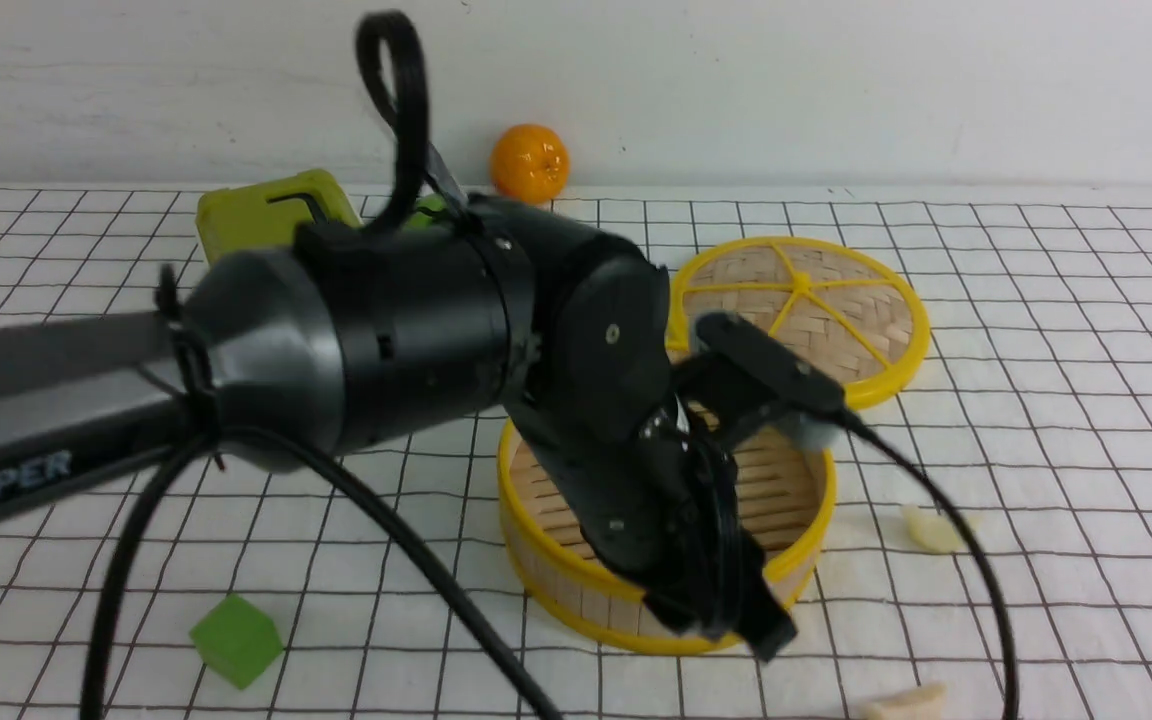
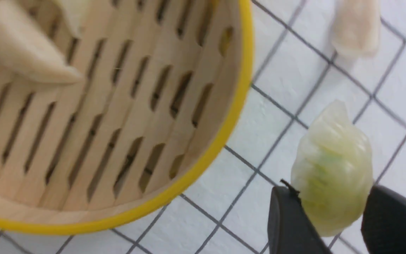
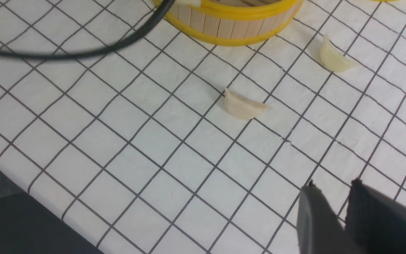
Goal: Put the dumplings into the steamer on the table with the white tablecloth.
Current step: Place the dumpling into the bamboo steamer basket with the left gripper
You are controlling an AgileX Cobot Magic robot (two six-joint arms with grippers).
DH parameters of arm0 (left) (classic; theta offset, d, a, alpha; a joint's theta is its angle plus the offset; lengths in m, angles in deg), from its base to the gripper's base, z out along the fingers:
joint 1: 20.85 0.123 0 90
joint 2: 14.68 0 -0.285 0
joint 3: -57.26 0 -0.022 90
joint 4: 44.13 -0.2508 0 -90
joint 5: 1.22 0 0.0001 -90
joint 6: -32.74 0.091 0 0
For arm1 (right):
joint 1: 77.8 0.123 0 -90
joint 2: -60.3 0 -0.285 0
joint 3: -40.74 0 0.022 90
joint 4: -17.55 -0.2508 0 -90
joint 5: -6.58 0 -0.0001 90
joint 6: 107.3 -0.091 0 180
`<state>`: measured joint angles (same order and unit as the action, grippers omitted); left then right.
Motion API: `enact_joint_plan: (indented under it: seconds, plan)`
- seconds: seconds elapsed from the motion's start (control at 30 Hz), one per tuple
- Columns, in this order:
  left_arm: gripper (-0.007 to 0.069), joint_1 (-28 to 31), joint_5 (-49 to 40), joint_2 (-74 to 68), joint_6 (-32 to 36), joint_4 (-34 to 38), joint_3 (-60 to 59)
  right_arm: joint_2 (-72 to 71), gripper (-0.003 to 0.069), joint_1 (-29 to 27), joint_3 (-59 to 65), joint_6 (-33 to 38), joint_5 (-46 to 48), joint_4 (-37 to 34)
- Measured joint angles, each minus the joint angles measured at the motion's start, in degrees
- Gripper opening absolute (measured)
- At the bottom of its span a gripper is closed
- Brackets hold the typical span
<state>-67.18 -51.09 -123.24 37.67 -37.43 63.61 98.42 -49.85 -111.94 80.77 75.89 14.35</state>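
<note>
Pinching a pale-green pleated toy dumpling (image 2: 331, 165) in my closed left claw (image 2: 330, 208), I hold it just outside the yellow-rimmed round bamboo steamer (image 2: 240, 88), over the gridded white tablecloth (image 2: 280, 70), ready to clear the wall and join the creamy dumpling (image 2: 23, 49) inside.

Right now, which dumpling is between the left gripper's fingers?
The green-tinged dumpling, just outside the steamer; the other dumplings lie free.
</note>
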Motion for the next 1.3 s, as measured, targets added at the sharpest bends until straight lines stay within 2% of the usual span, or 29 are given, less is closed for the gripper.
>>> enact_joint_plan:
  seconds: [0.07,0.1,0.2,0.3,0.53,0.73,0.9,1.0,1.03,1.07,1.1,1.17,1.2,1.3]
  plan:
    - [0.0267,1.15,0.06,0.13,-5.80,-1.46,1.49,0.00,0.0147,0.00,0.00,0.00,-0.05,0.00]
    - [0.0267,3.76,0.50,0.01,-13.36,-3.18,3.24,0.00,0.0147,0.00,0.00,0.00,-0.59,0.00]
    - [0.0267,8.05,2.25,-0.48,-19.50,-4.45,4.79,0.00,0.0147,0.00,0.00,0.00,-1.20,0.00]
    - [0.0267,12.91,5.69,-2.25,-22.08,-4.05,5.40,0.00,0.0150,0.00,0.00,0.00,-2.14,0.00]
    - [0.0263,15.39,7.69,-9.01,-22.82,-2.54,5.39,0.00,0.0158,0.00,0.00,-2.01,-3.27,-0.06]
    - [0.0262,15.39,11.80,-14.19,-23.85,-2.02,5.39,0.46,0.0158,0.00,0.00,-10.81,-3.43,1.57]
    - [0.0260,15.39,14.40,-15.15,-24.76,-1.71,5.39,2.83,0.0160,0.00,0.00,-12.93,-1.93,1.85]
    - [0.0287,15.39,14.87,-15.51,-24.98,-1.64,5.39,4.00,0.0160,0.00,0.00,-11.07,-1.64,0.08]
    - [0.0337,15.39,14.83,-15.59,-25.18,-1.64,5.39,5.03,0.0160,0.00,0.00,-8.54,-1.11,-1.93]
    - [0.0344,15.39,14.85,-15.59,-25.18,-1.64,5.39,5.03,0.0160,0.00,0.00,-8.07,-1.06,-1.93]
    - [0.0396,15.39,14.27,-15.15,-25.18,-1.76,5.39,6.24,0.0160,0.00,0.00,-4.98,-0.43,-3.62]
    - [0.0430,15.42,13.35,-14.30,-25.18,-1.93,5.39,7.15,0.0160,0.00,0.00,-2.53,0.18,-4.45]
    - [0.0464,15.42,11.42,-12.23,-24.11,-2.49,5.39,8.62,0.0160,0.00,-0.14,0.85,1.22,-5.18]
    - [0.0476,15.42,5.85,-5.46,-20.61,-3.43,5.39,11.73,0.0160,0.00,-1.30,5.62,2.49,-5.88]
